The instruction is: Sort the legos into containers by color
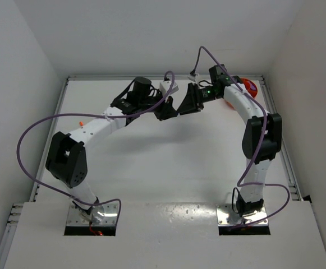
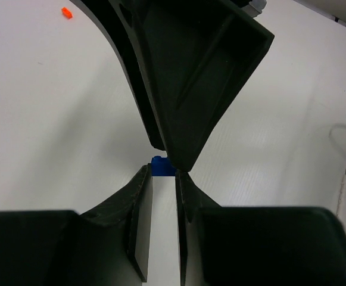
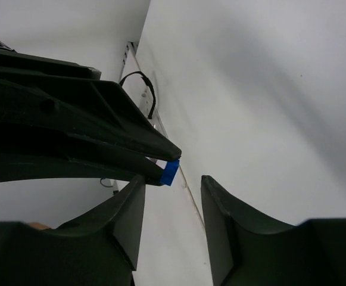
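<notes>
Likely handoff: left hand (image 2: pixel 164 174) clenched on blue lego (image 2: pixel 162 165), tip-out; right hand (image 3: pixel 173 182) released, lined up on it, nearer orange bowl (image 1: pixel 249 88) at 2 o'clock.

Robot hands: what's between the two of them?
A blue lego, pinched by the left hand, facing the open right hand; both wrist views show it.

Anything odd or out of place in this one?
Two claws crowd one brick: the blue lego is pinched at the very tips of the left claw, with the right claw open right beside it. One orange lego lies alone on the table.
</notes>
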Controlling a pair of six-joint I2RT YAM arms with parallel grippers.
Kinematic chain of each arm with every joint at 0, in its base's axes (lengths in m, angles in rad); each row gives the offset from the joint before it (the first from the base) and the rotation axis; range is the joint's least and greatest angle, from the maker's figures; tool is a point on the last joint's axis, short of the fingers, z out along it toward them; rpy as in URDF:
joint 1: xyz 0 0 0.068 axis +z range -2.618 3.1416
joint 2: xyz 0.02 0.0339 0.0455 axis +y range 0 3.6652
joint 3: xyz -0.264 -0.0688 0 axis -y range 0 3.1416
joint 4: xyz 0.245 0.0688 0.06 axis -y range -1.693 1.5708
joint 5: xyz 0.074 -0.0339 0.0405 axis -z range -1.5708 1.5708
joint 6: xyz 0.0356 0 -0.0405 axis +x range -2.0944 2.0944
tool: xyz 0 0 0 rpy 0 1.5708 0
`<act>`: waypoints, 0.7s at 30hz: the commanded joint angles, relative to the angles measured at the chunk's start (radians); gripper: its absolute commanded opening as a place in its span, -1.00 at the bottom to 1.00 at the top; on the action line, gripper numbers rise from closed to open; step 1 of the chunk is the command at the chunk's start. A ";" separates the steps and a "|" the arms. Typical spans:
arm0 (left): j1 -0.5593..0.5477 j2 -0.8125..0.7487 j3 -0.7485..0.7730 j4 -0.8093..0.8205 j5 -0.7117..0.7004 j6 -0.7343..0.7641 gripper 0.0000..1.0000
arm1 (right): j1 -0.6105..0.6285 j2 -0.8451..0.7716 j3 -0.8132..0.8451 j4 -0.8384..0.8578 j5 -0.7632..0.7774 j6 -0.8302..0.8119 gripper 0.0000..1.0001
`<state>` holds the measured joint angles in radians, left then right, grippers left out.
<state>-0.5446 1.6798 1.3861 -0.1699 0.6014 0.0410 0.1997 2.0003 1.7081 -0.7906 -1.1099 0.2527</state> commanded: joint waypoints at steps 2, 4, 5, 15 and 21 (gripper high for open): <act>-0.009 -0.005 0.041 0.035 0.003 0.014 -0.82 | 0.015 -0.054 0.038 0.008 -0.024 -0.029 -0.19; -0.009 -0.005 0.041 0.035 0.003 0.014 -0.82 | 0.015 -0.054 0.038 0.008 -0.033 -0.029 -0.19; -0.009 -0.005 0.041 0.035 0.003 0.014 -0.82 | 0.024 -0.054 0.038 0.017 -0.033 -0.029 -0.22; -0.009 0.004 0.050 0.035 0.003 0.014 -0.82 | 0.033 -0.026 0.047 0.027 -0.088 -0.020 -0.27; -0.009 0.004 0.059 0.035 0.003 0.014 -0.82 | 0.033 -0.026 0.047 0.036 -0.110 -0.010 -0.27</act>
<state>-0.5446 1.6852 1.3975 -0.1886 0.5941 0.0448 0.2127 1.9999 1.7172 -0.7856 -1.1618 0.2466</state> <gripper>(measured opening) 0.227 0.369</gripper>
